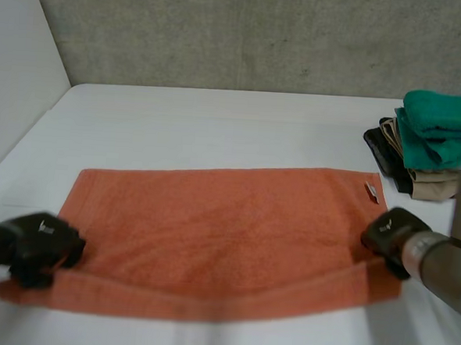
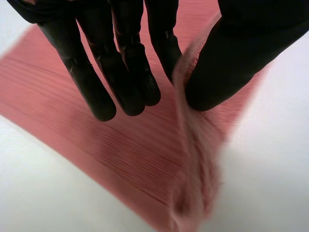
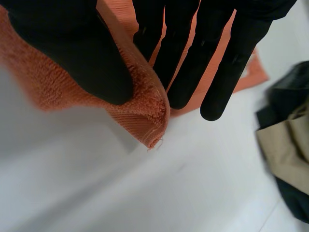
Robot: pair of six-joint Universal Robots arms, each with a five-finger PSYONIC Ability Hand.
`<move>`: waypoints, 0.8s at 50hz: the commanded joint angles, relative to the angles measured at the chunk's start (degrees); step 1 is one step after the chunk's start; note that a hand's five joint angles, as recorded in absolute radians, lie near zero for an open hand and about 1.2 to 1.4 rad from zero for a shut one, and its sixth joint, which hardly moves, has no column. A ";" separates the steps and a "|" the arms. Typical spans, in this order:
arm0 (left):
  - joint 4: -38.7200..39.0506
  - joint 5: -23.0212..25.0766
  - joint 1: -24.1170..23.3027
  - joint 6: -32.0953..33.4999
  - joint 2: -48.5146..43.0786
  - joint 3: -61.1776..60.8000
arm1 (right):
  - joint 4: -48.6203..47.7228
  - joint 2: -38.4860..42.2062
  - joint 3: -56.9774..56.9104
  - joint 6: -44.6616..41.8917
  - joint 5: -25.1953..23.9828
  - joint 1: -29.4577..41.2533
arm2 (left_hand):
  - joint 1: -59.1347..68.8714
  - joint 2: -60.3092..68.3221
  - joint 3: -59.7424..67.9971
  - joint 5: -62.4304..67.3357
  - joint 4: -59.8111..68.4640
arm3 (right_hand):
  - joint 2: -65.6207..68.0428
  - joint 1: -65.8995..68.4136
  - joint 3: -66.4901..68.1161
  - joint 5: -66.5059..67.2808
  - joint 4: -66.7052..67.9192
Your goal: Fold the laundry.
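The left hand [image 1: 42, 248], at the lower left of the head view, pinches the orange towel [image 1: 219, 226] at its near left corner. In its wrist view the edge of the cloth stands up between the thumb [image 2: 231, 63] and the nearest of the straight fingers [image 2: 161, 58]. The right hand [image 1: 390, 231], at the right of the frame, pinches the near right corner, with the thumb pressing a doubled bit of cloth against fingers that are otherwise straight.

The towel lies spread across the middle of the white table [image 1: 218, 125], long side across the frame. A band along its lower edge is raised between the two hands.

The main risk is, I judge, at the right corner. A good fold of the cloth sits under that thumb, but a quick pull could still slide it free and drop that side. On the left the cloth appears to be held by just one finger and the thumb, which may not hold if the towel drags on the table.

If one hand leads the other, the fold would land crooked, with the edges not meeting. The pile of clothes [image 1: 428, 145] at the right edge of the frame lies near the right arm, and a wide swing there could knock it.
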 commanded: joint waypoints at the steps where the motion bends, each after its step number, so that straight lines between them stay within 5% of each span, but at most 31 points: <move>1: 16.38 -7.76 -9.30 -17.40 -11.10 16.00 | -11.49 9.50 -9.79 6.83 7.76 2.20 | 13.93 11.67 11.85 13.42 11.28 | 12.54 17.42 11.79 12.54 11.37; 15: 28.09 -19.55 -15.99 -24.79 -29.83 40.96 | -33.47 22.77 -25.96 7.01 9.27 3.95 | 13.93 11.67 11.85 13.42 11.28 | 12.54 17.42 11.79 12.54 11.37; 22: 30.54 -22.80 -17.21 -27.51 -37.03 50.54 | -34.90 31.04 -36.34 5.78 10.67 4.39 | 13.93 11.67 11.85 13.42 11.28 | 12.54 17.42 11.79 12.54 11.37; 24: 30.90 -22.63 -17.65 -28.48 -37.83 51.34 | -34.37 33.86 -39.24 5.60 10.76 4.83 | 13.93 11.67 11.85 13.42 11.28 | -37.66 -32.78 -38.41 -37.66 -38.83; 25: 31.07 -22.37 -17.92 -29.01 -37.92 51.43 | -34.19 34.65 -40.03 5.34 10.85 5.18 | -2.53 -4.80 -4.62 -3.05 -5.18 | -57.46 -52.58 -58.21 -57.46 -58.63; 26: 31.34 -21.67 -18.44 -29.97 -37.83 51.26 | -34.02 35.27 -40.65 5.25 10.76 5.53 | -53.82 -56.09 -55.91 -54.34 -56.47 | -57.46 -52.58 -58.21 -57.46 -58.63; 30: 31.25 -21.04 -19.94 -31.73 -34.77 48.20 | -32.88 34.40 -39.70 5.25 10.32 6.15 | -56.07 -58.33 -58.15 -56.58 -58.72 | -57.46 -52.58 -58.21 -57.46 -58.63; 40: 35.11 -19.82 -17.84 -35.25 -18.77 30.62 | -25.06 13.84 -22.39 19.92 4.71 3.26 | -56.07 -58.33 -58.15 -56.58 -58.72 | -57.46 -52.58 -58.21 -57.46 -58.63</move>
